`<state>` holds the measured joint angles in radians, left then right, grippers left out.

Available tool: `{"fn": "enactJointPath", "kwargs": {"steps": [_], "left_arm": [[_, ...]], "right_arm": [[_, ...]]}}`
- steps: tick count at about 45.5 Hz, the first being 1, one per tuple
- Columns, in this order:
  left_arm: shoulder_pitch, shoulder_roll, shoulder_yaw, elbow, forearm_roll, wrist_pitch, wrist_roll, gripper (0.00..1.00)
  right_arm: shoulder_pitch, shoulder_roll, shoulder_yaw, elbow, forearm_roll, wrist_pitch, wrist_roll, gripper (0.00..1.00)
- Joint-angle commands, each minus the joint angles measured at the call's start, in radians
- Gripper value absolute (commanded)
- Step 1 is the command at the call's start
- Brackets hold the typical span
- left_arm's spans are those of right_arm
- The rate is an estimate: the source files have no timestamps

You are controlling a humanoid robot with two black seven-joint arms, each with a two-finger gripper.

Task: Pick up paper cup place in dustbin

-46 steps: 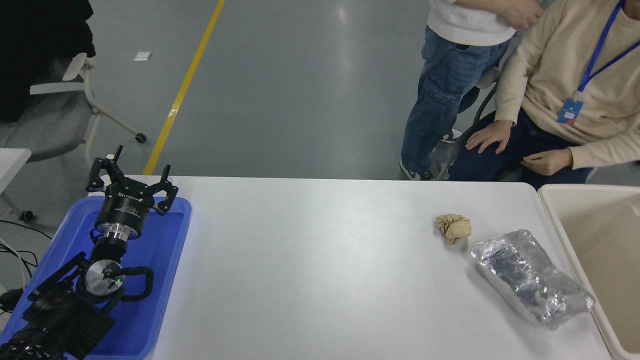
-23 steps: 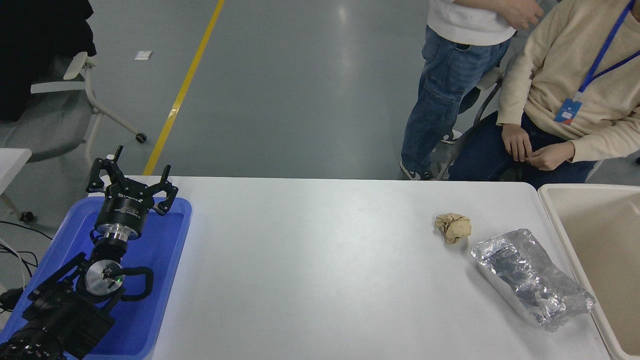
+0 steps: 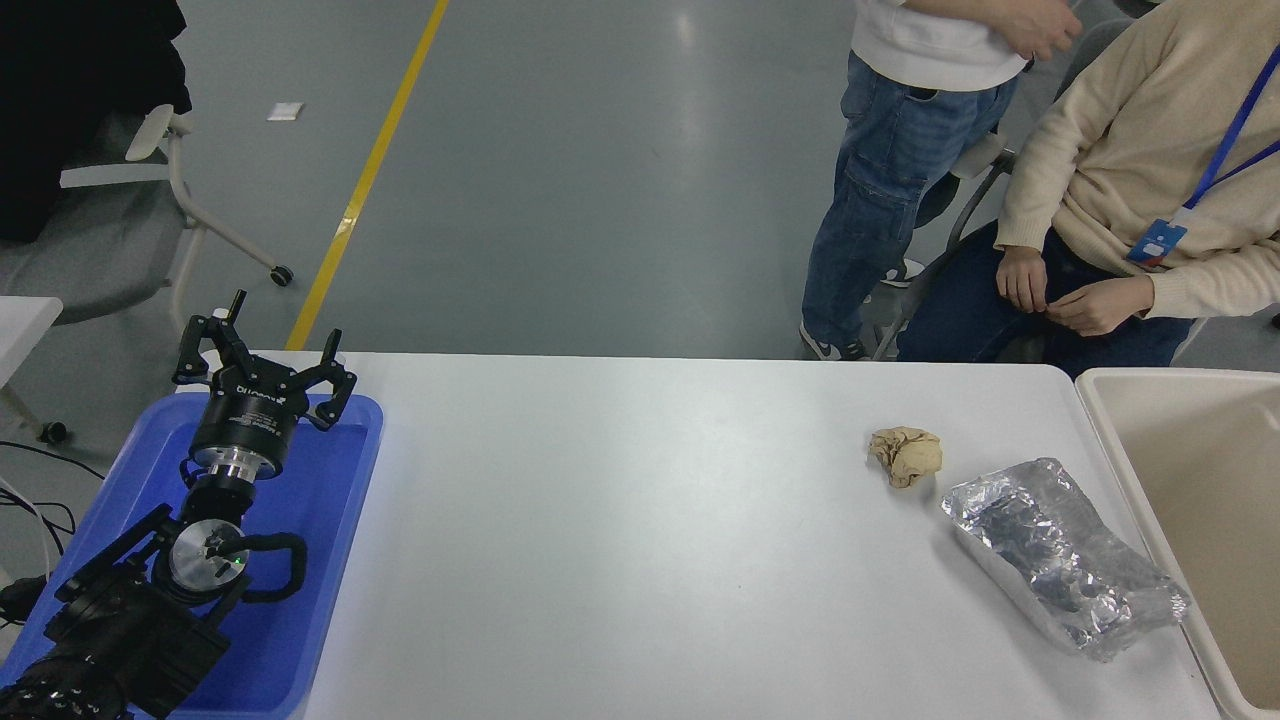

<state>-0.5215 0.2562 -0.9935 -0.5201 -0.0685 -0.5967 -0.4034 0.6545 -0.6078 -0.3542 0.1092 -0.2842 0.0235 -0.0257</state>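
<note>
Left gripper (image 3: 262, 352) spread open, well apart from dustbin (image 3: 1108, 440); cup apparently unseen.

We can read only one marking: white letters on the black body of the left hand (image 3: 262, 352), standing upside down from this camera and too small for us to spell out surely. The blue badge (image 3: 1156, 242) on the seated person's lanyard carries print, which we leave unread. Nothing else bears lettering we can make out.
</note>
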Motion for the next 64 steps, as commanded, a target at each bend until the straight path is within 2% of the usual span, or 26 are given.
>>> {"fn": "enactJointPath", "kwargs": {"steps": [1,7,15,22,27,33,41,45,52,55,64], "left_arm": [[0.000,0.000,-0.001,0.000,-0.001,0.000,0.000,1.00],[0.000,0.000,-0.001,-0.001,0.001,-0.001,0.000,1.00],[0.000,0.000,-0.001,0.000,-0.001,-0.002,0.000,1.00],[0.000,0.000,-0.001,-0.001,-0.001,-0.002,0.000,1.00],[0.000,0.000,-0.001,0.000,-0.001,-0.002,0.000,1.00],[0.000,0.000,-0.001,0.000,-0.001,-0.002,0.000,1.00],[0.000,0.000,-0.001,0.000,0.001,-0.002,0.000,1.00],[0.000,0.000,-0.001,0.000,-0.001,-0.002,0.000,1.00],[0.000,0.000,-0.001,-0.001,0.001,-0.002,0.000,1.00],[0.000,0.000,-0.001,0.000,0.001,-0.002,0.000,1.00],[0.000,0.000,0.001,0.000,-0.001,0.000,0.000,1.00]], "right_arm": [[0.001,0.006,0.040,0.010,0.000,-0.022,-0.002,1.00],[0.033,-0.024,0.029,0.092,-0.007,-0.020,0.000,1.00],[0.155,-0.176,-0.051,0.384,-0.021,-0.020,0.001,1.00],[0.394,-0.288,-0.291,0.670,-0.020,-0.016,0.003,1.00],[0.615,-0.297,-0.541,0.819,-0.018,0.004,0.003,1.00],[0.882,-0.257,-0.810,0.960,-0.016,0.042,0.004,1.00],[1.125,-0.129,-1.023,1.067,-0.013,0.174,0.004,1.00],[1.220,-0.070,-1.063,1.090,-0.013,0.335,0.004,1.00],[1.361,0.054,-1.063,1.098,-0.013,0.760,0.004,1.00],[1.409,0.115,-1.063,1.096,-0.018,0.762,0.003,1.00],[1.554,0.203,-1.048,1.176,-0.012,0.762,0.003,1.00]]}}
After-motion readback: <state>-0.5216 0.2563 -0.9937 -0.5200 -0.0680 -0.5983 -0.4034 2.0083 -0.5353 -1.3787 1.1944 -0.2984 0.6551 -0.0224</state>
